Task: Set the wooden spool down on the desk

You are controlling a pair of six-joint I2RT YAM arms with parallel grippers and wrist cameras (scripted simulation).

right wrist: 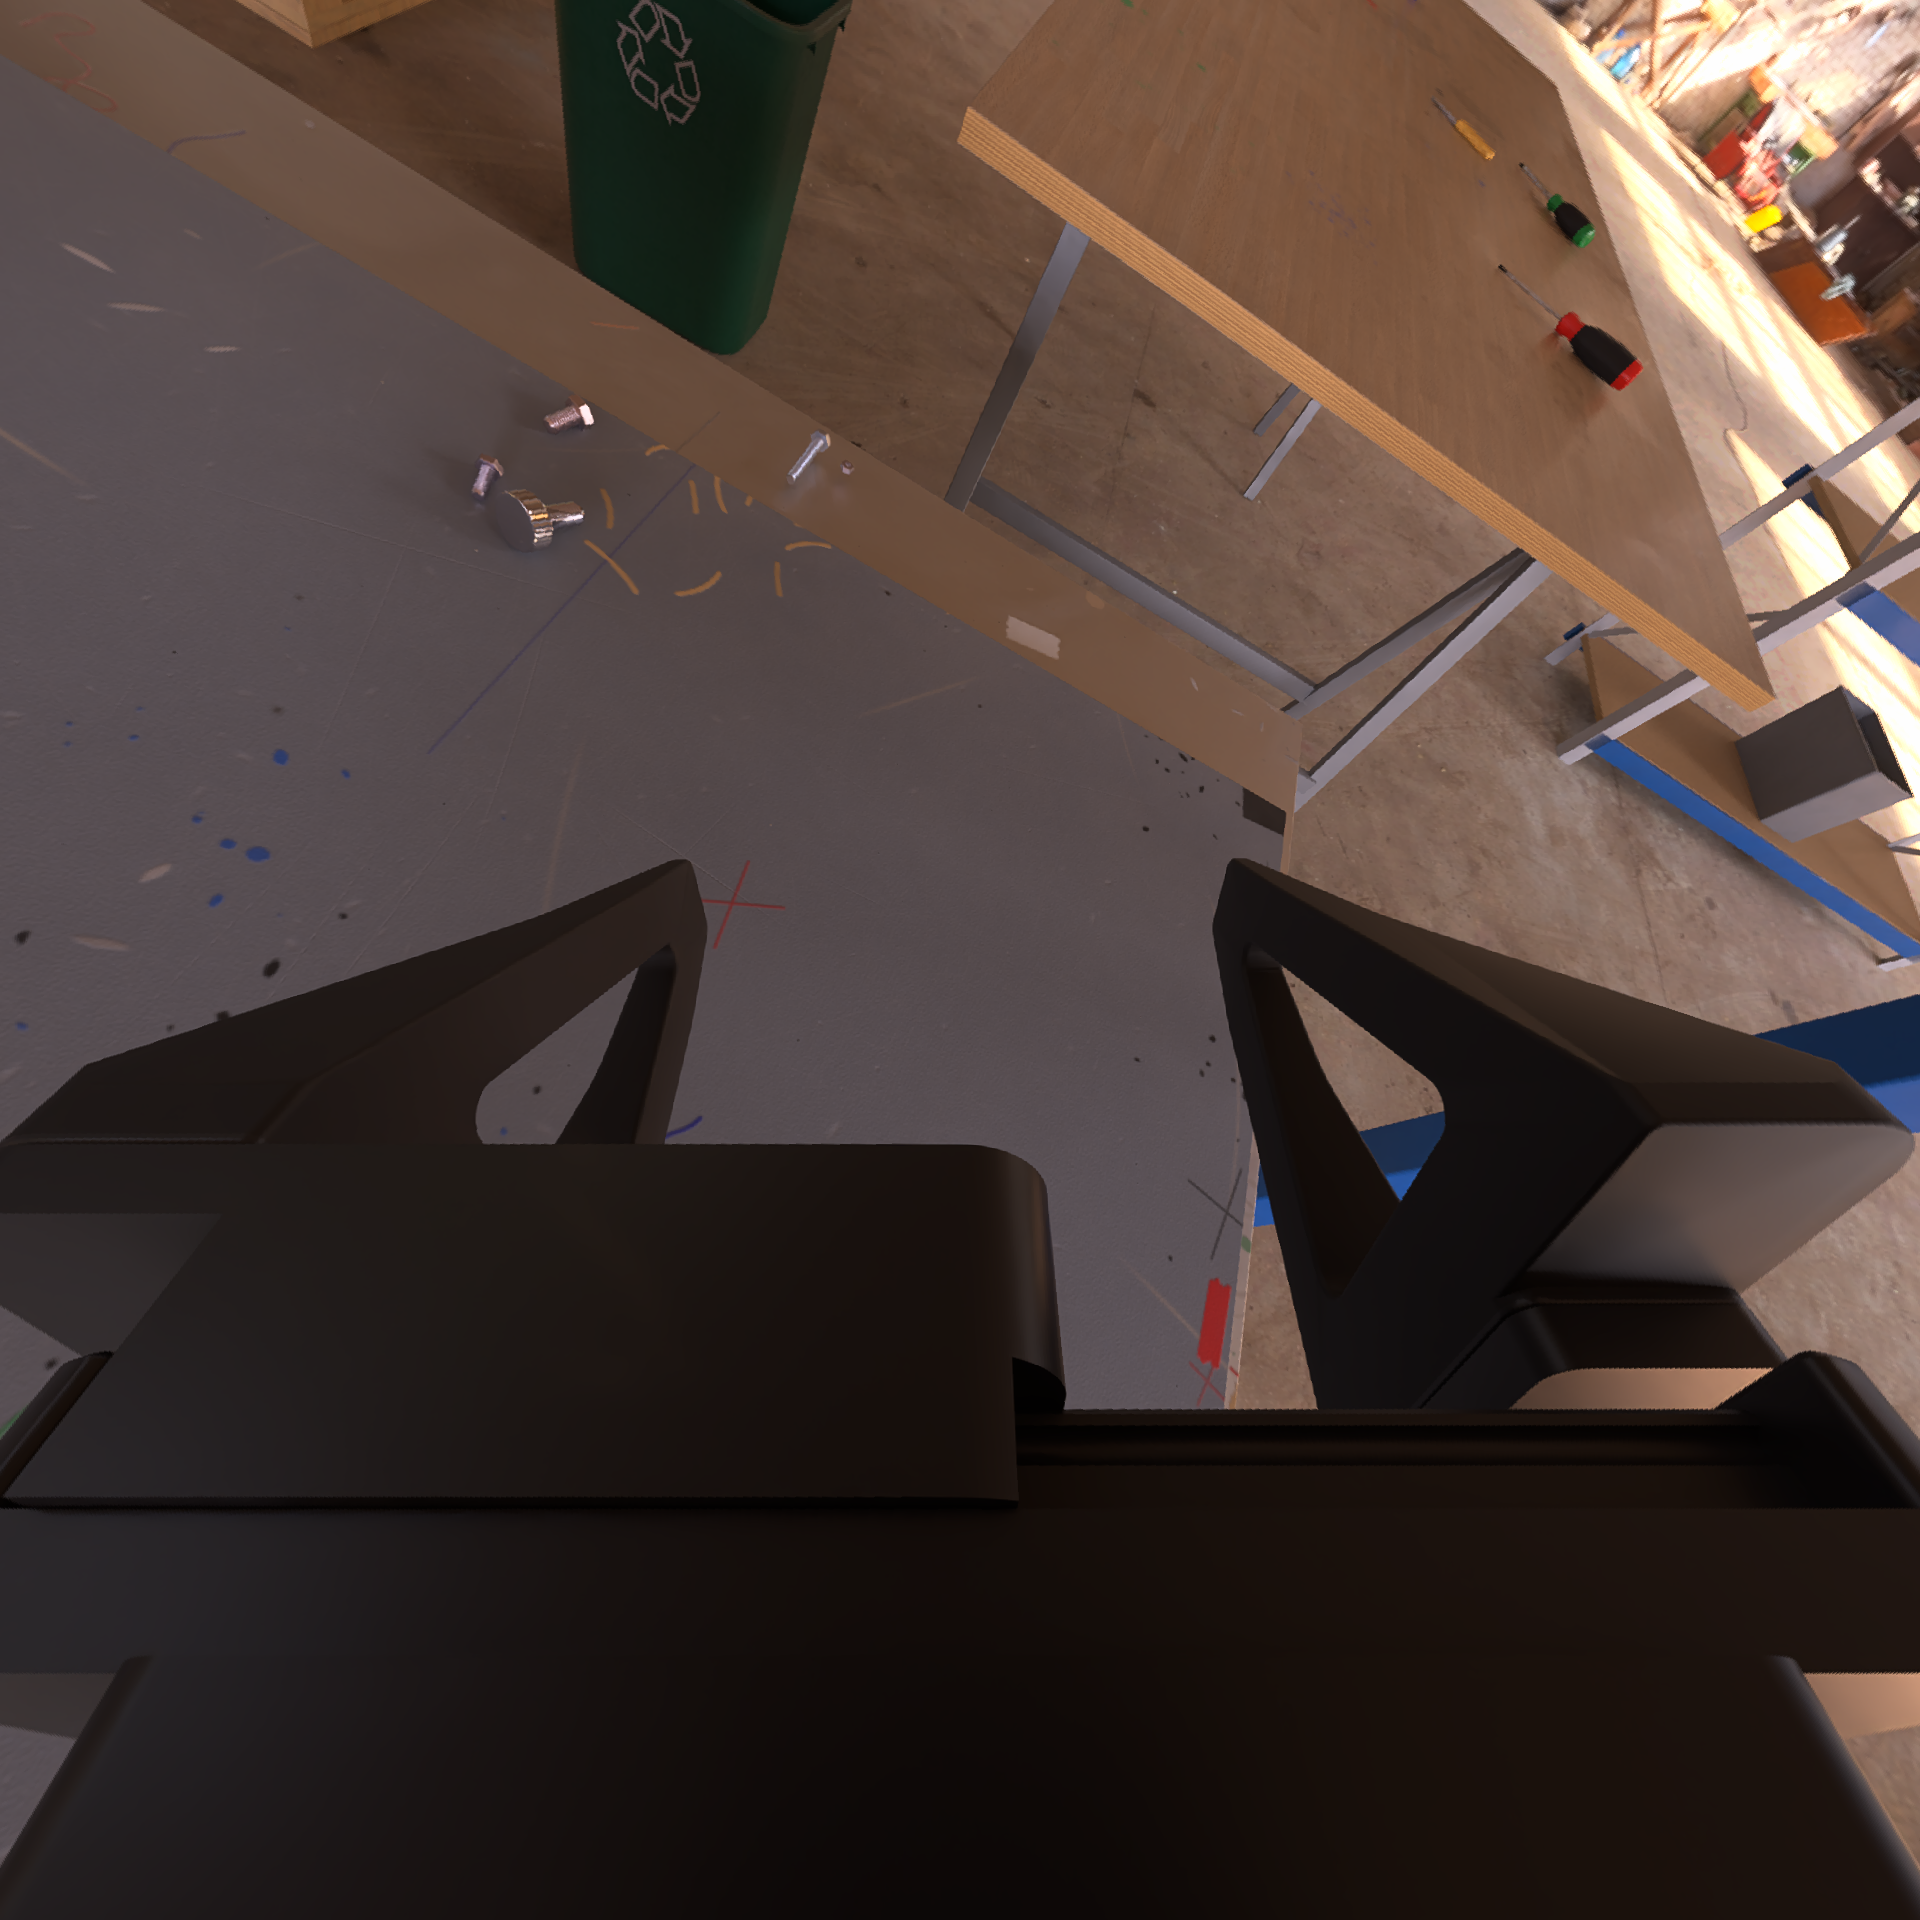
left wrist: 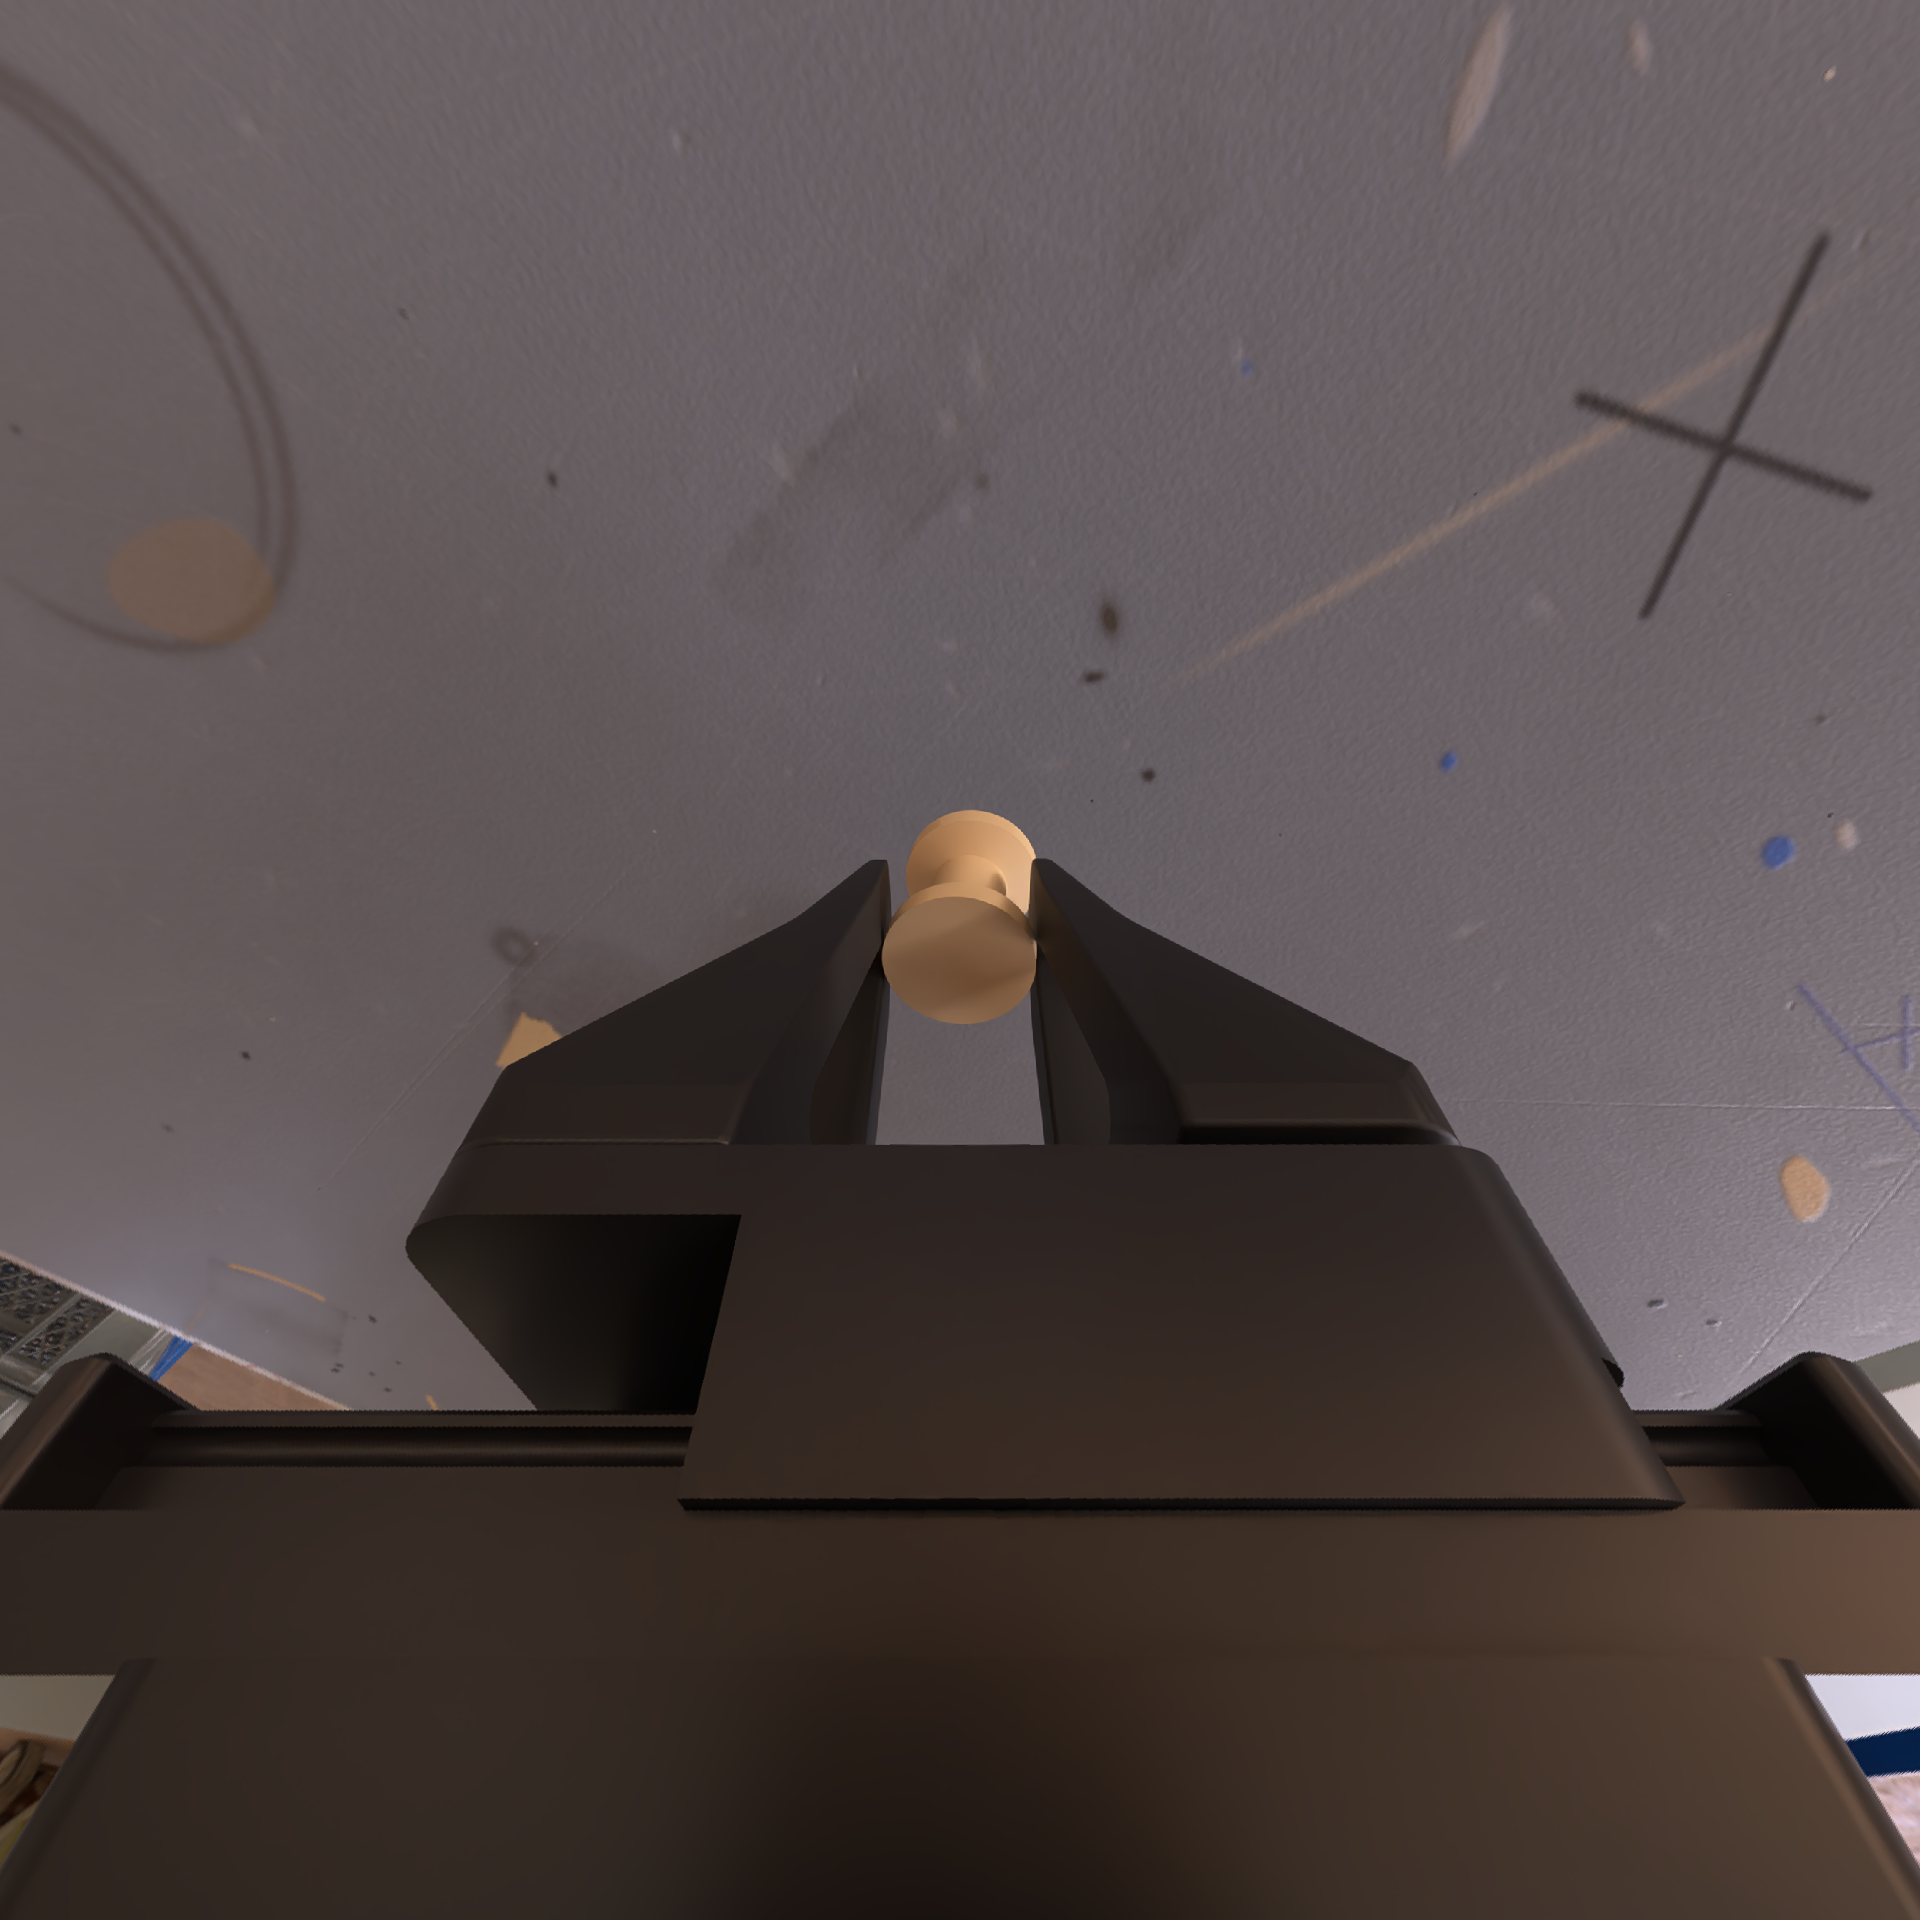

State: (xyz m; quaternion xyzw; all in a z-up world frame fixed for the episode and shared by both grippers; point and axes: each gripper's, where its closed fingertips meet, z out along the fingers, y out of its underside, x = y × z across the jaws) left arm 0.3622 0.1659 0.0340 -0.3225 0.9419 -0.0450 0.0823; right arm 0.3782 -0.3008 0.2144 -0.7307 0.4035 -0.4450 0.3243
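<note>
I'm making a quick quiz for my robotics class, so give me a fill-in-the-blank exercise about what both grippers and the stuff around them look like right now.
1. The left gripper is shut on a wooden ____.
2. The right gripper is open and holds ____.
3. The bin beyond the desk is ____ in colour.
4. The screwdriver nearest the side table's front edge has a black and ____ handle.

Missing words: spool; nothing; green; red

Grey desk (right wrist: 312,675), w/ metal bolts (right wrist: 535,516)
</note>
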